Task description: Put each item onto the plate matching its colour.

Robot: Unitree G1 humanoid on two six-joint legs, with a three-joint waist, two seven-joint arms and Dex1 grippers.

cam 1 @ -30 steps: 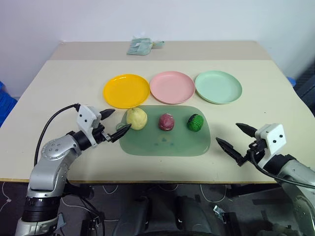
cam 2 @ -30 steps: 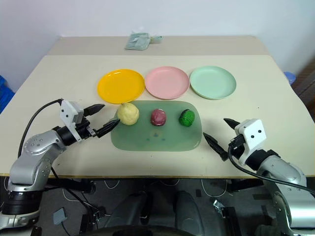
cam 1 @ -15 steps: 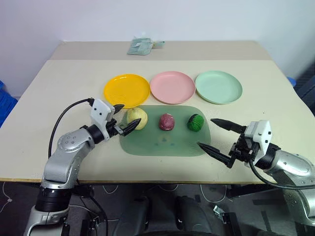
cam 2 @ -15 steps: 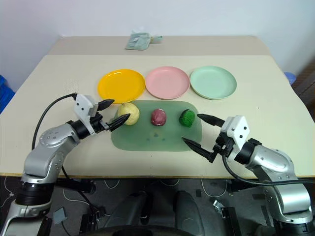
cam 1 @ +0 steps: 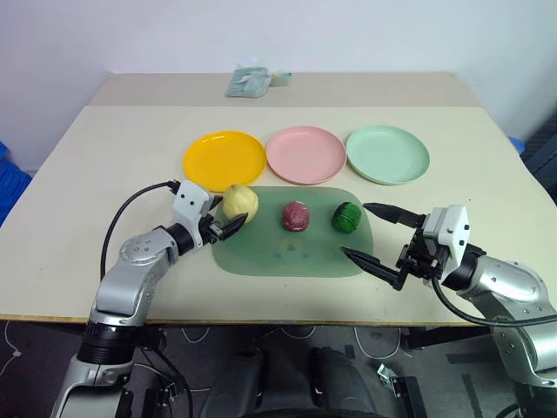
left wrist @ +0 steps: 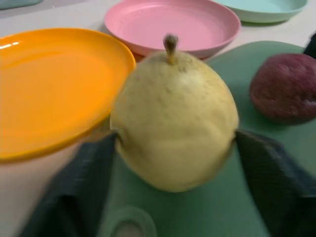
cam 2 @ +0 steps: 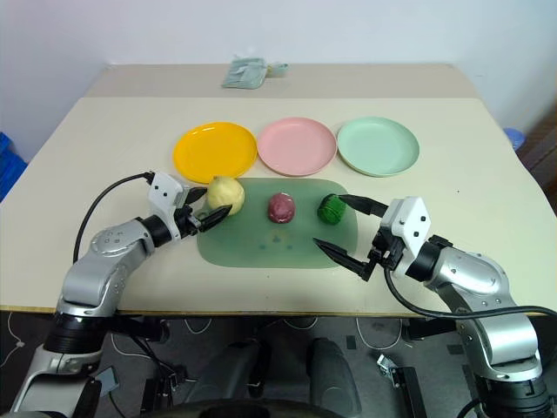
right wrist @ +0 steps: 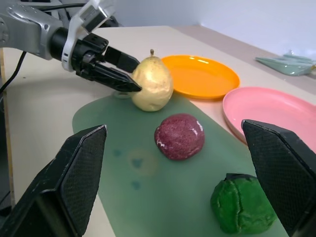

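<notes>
Left eye view gives you the whole beige surface (cam 1: 104,157) first, with the translucent green tray (cam 1: 291,252) near its front edge and three plates in a row just behind it: yellow plate (cam 1: 224,160), pink plate (cam 1: 305,154) and mint green plate (cam 1: 386,153), left to right. On the tray sit the pale yellow pear (cam 1: 240,203) at its left end, the reddish-purple item (cam 1: 295,216) in the middle and the dark green item (cam 1: 346,216) toward the right end, all apart from one another.

Your left arm reaches in from the left with the forearm low over the surface, and the left hand (cam 1: 221,224) points toward the tray, its two fingers pinching the pear from either side. Your right arm comes in from the right with the elbow bent, and the right hand (cam 1: 376,236) holds its fingers spread wide, one over the tray's right end near the green item and one lower at the tray's front right corner; it grips nothing.

Left wrist view shows you what the head views cannot: both fingers (left wrist: 74,187) pressed against the pear's flanks, its stem upright, the yellow plate's rim just behind it. Right wrist view shows you the left hand's grip from across the tray, and a folded pale cloth (right wrist: 289,64) far behind the plates.
</notes>
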